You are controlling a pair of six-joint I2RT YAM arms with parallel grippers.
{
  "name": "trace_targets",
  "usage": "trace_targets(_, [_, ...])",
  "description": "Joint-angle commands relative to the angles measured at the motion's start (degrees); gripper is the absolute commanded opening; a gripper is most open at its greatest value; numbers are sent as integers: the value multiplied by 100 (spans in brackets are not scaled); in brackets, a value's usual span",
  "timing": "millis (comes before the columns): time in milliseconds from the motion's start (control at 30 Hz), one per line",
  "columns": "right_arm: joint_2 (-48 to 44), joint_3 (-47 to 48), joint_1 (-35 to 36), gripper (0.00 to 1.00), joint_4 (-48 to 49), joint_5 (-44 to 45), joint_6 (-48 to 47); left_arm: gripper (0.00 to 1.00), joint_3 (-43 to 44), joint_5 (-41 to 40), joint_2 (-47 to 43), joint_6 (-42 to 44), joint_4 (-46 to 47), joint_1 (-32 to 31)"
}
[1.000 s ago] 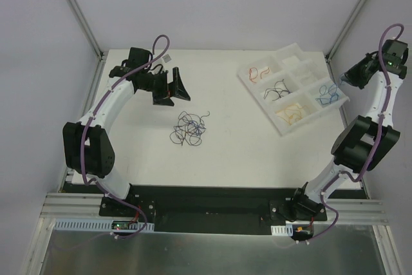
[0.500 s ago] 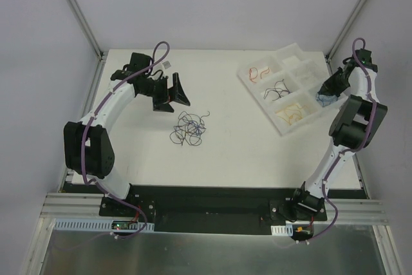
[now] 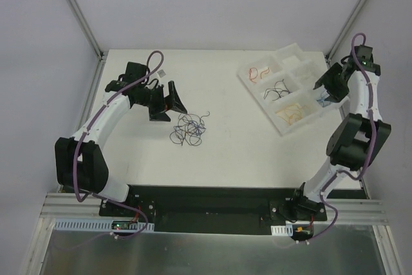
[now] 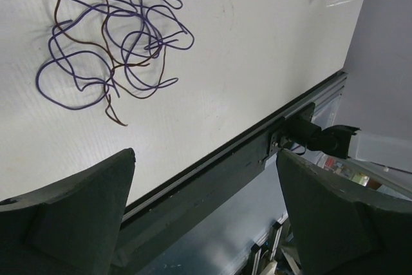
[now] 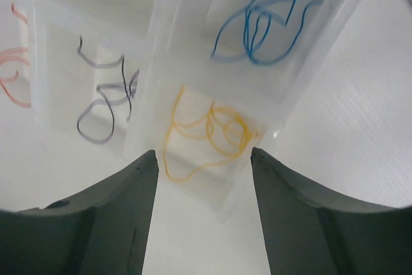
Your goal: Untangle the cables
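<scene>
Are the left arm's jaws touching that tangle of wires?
Apart. Left wrist view: bare table separates the cable tangle from the open left gripper.

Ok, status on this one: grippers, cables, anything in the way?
Both grippers open, empty. Left gripper near tangled cables, not touching. Right gripper over sorting tray. Nothing blocking the tangle.

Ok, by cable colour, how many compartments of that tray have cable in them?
Red cable: 1 compartment
Black cable: 1 compartment
Yellow cable: 1 compartment
Blue cable: 1 compartment
Total: 4 compartments of the tray hold cable.
</scene>
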Motion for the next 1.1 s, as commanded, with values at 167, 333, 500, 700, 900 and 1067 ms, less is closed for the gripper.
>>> trace_targets(167, [-1945,-2332,2498,63,1507,-1404,-106,88,-688,-507,-499,-196,41,-57])
trace_targets(333, [-1612,-3378,4099,63,3552,-2872,763,82,-1031,-718,-359,-275,50,-57])
trace_targets(500, [-901,-3476,5137,61,4232,-3059,694,77,-1286,-534,-515,-521,41,-57])
trace_targets(700, [-30,-3239,5797,53,4804,-3138,589,76,-1839,-385,-1271,-741,14,-57])
trace_targets(900, [278,-3072,5912,52,4866,-3086,220,76,-2183,-270,-1729,-856,-65,-57])
trace_targets(1067, [436,-2826,5930,52,4541,-3015,-44,76,-2183,-252,-1826,-882,-100,-57])
